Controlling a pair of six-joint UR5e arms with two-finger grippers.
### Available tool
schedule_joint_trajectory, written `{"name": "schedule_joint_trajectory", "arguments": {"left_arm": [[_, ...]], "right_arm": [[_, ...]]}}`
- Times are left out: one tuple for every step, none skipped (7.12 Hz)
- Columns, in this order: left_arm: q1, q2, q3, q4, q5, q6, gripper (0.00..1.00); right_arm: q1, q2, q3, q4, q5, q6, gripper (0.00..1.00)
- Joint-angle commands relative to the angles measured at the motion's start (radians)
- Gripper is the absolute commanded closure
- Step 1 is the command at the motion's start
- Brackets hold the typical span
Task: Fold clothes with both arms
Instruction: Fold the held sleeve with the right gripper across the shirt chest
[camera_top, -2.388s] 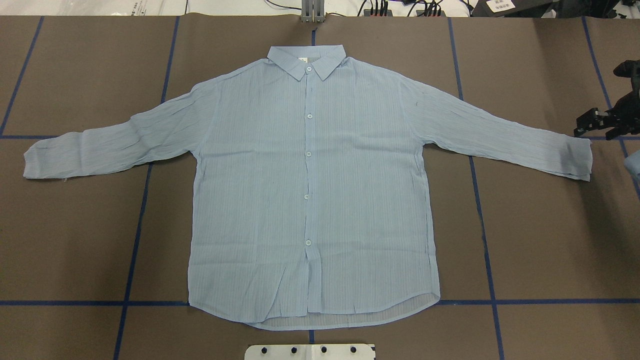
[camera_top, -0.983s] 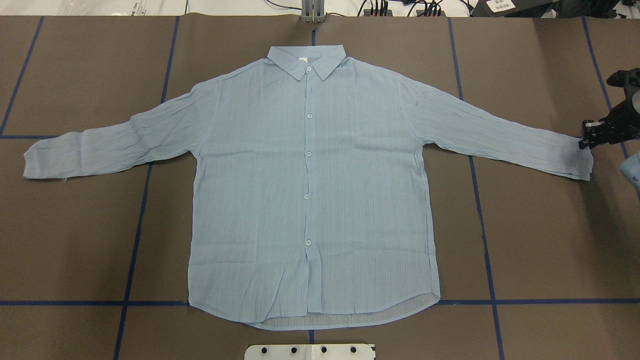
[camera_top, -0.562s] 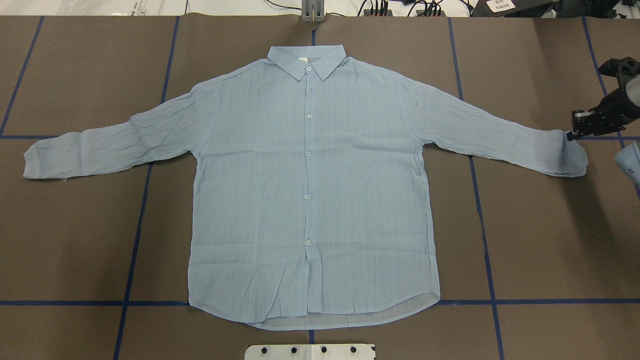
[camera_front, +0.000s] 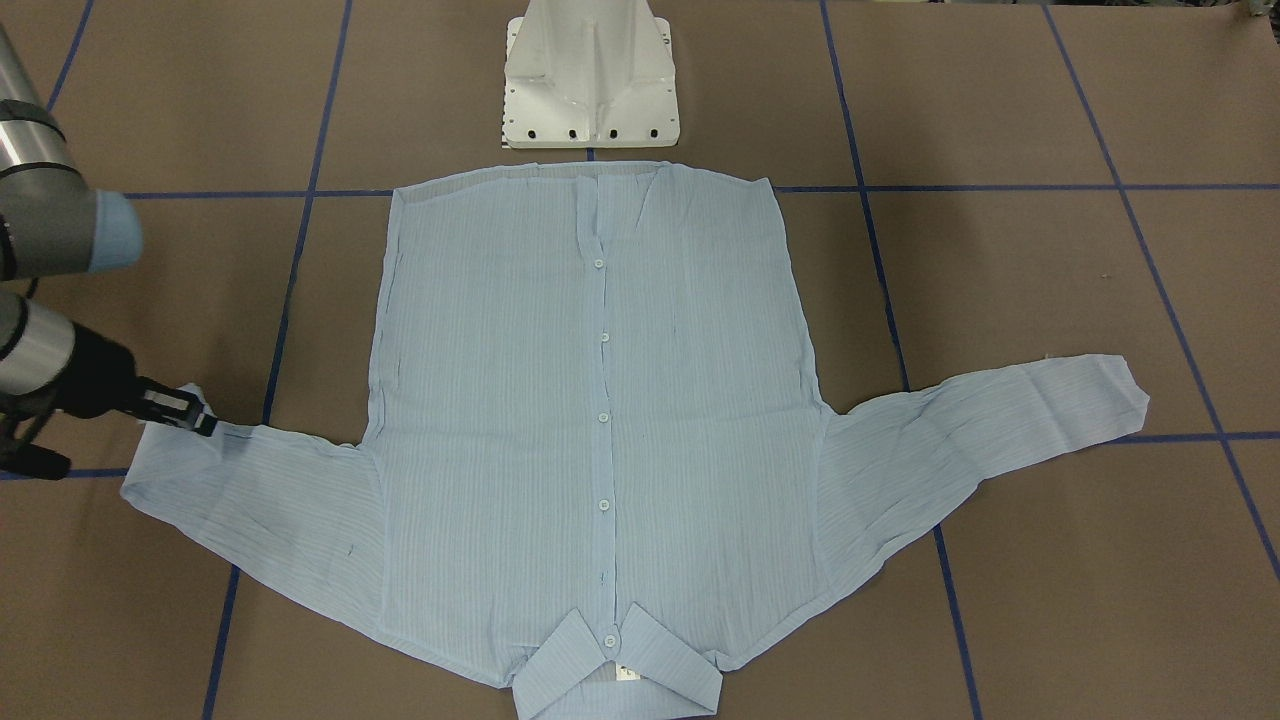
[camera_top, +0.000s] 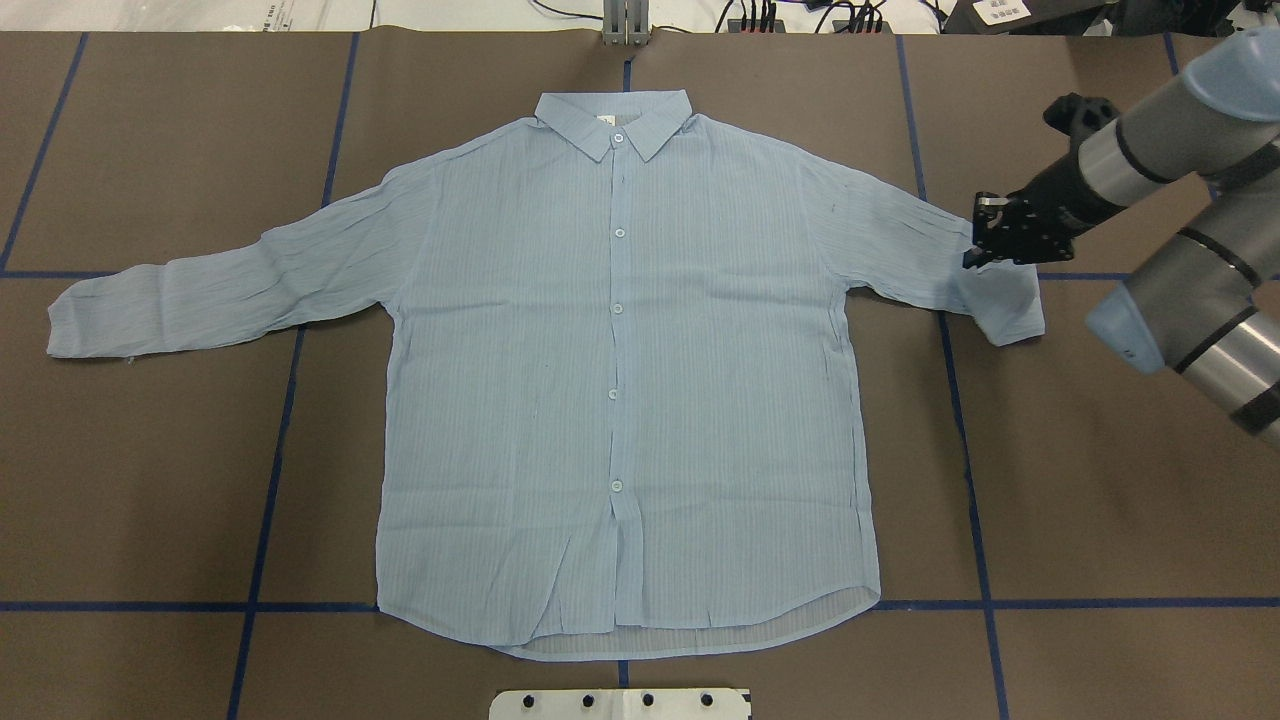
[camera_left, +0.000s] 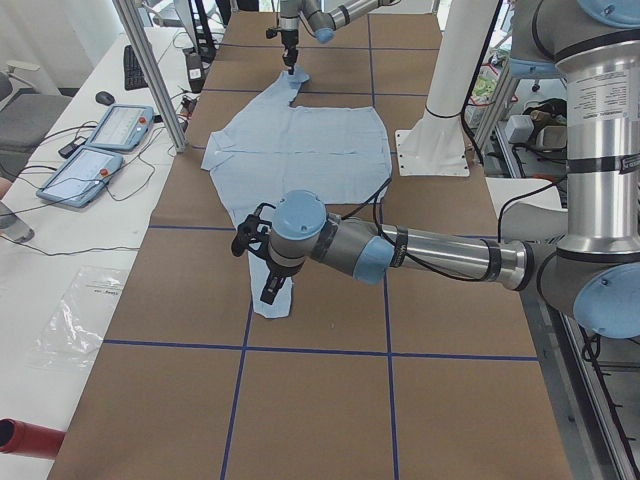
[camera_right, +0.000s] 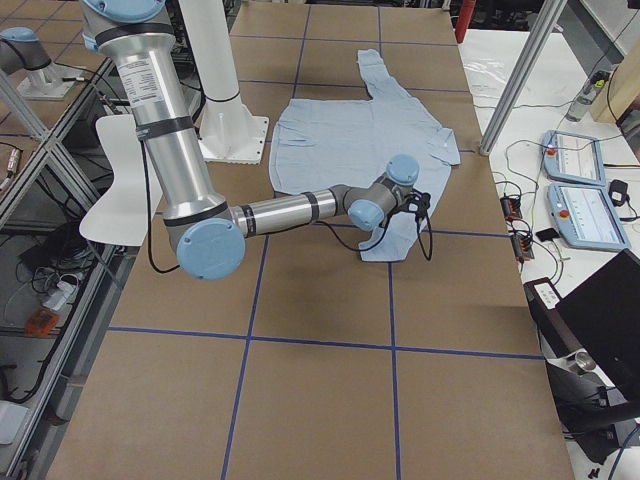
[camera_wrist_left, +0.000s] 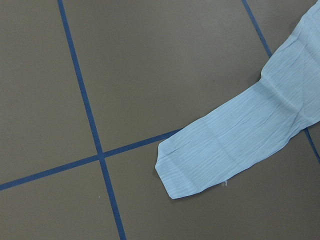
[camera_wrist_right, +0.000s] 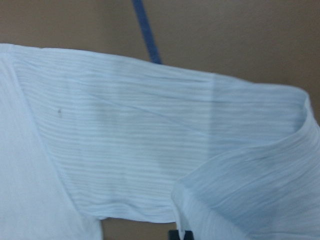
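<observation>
The light blue button-up shirt (camera_top: 700, 400) lies flat mid-frame, collar toward the top. The right gripper (camera_top: 985, 250) pinches its cuff at upper right, with the sleeve doubled back over itself. The left gripper (camera_left: 272, 288) hangs above the other cuff; it is wide open.

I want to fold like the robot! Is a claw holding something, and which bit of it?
Yes. The right claw pinches the shirt at the cuff end of one sleeve, which is doubled back over itself.
</observation>
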Motion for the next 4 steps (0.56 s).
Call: {"name": "schedule_joint_trajectory", "arguments": {"left_arm": [[0.006, -0.001, 0.0, -0.01, -0.007, -0.004, 0.0], [0.007, -0.002, 0.004, -0.01, -0.007, -0.004, 0.0], [0.007, -0.004, 0.004, -0.011, -0.02, -0.001, 0.0], [0.01, -0.007, 0.01, -0.034, -0.02, 0.004, 0.0]], "right_arm": [[-0.116, 0.195, -0.054, -0.003, -0.141, 0.277, 1.0], [-0.145, 0.309, -0.135, 0.001, -0.175, 0.387, 1.0], [-0.197, 0.471, -0.259, 0.003, -0.27, 0.415, 1.0], [-0.257, 0.609, -0.388, 0.0, -0.363, 0.546, 1.0]]}}
